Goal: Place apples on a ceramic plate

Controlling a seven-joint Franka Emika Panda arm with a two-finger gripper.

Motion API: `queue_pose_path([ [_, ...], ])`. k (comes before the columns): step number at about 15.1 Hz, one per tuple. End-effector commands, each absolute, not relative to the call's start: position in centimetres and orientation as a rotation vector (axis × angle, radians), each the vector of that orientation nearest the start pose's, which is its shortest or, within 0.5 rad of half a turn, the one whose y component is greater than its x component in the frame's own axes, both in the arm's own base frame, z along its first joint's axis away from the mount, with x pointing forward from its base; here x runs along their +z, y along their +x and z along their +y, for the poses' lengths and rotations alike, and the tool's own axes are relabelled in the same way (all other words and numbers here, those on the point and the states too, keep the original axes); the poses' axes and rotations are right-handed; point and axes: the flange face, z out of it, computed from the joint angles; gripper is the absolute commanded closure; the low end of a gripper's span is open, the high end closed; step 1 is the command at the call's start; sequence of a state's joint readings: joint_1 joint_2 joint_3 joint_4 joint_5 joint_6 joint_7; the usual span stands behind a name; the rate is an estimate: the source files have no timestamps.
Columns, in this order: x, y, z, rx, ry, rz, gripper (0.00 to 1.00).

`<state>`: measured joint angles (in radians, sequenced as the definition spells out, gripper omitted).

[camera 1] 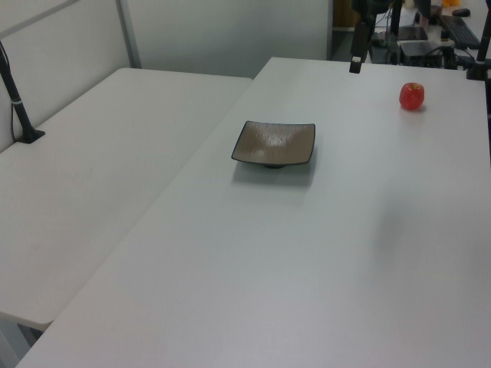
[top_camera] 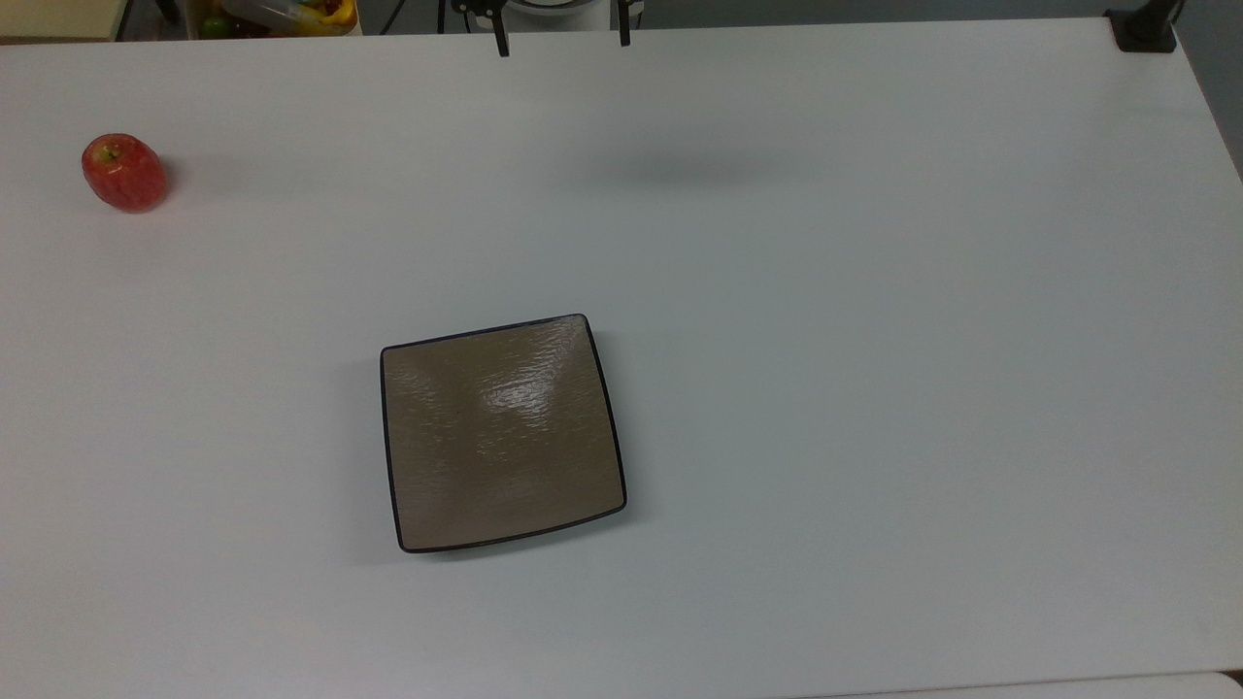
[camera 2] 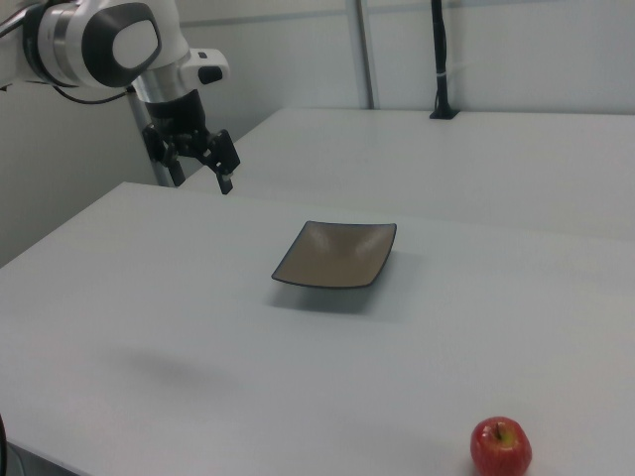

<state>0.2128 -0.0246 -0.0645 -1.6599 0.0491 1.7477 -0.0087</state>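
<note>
A: Top view?
B: Apple on the white table at the top view's far left, stem dimple tilted up-left, well apart from the bare square ceramic plate, whose edges sit slightly skewed. Gripper at the top edge, fingers apart.

A: Left view?
B: Apple upright, beyond the plate to the left view's right.

A: Right view?
B: Gripper hangs open above the table's far side; apple nearest, dimple upward.
</note>
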Motion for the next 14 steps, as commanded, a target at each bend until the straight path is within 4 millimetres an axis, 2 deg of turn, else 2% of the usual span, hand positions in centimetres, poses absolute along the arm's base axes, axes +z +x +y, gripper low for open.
queue_pose_path([
  [1,61.56,55.14,8.77,-0.202,-3.045,-0.267,0.00],
  [14,61.80,54.40,8.43,-0.147,-3.048,-0.277,0.00],
])
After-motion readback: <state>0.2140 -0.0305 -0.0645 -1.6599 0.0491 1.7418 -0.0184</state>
